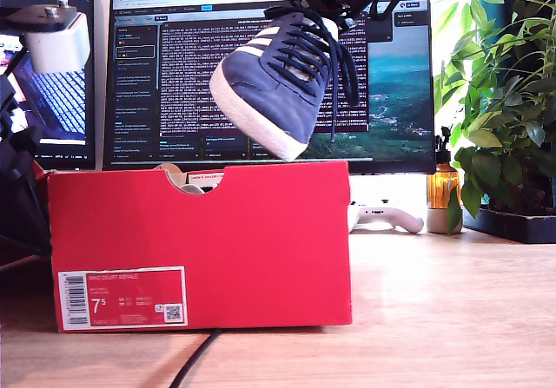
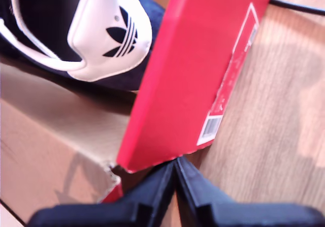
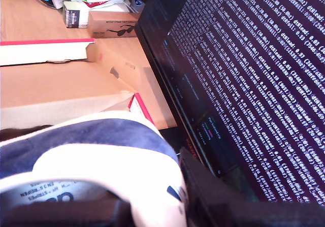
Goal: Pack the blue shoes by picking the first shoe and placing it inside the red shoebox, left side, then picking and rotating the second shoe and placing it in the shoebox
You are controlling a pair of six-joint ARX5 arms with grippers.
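My second gripper [image 3: 152, 206] carries the second shoe [image 1: 278, 80] by its heel end, jaws clamped on the white heel collar, and that hold decides what comes next. The shoe hangs straight off these jaws, long axis sloping down, toe lowest and aimed toward the exterior view's left, just above the red shoebox [image 1: 200, 240] near its end at the exterior view's right. Judging from this, it needs to come down and level out into the open box below the jaws.

My first gripper [image 2: 175, 186] sits at the box's outer corner with its jaws together, gripping nothing. Beyond those jaws the first shoe [image 2: 86, 34] lies inside the box, heel tab showing.

The held shoe is navy suede, with white stripes, a white sole and dangling dark laces.
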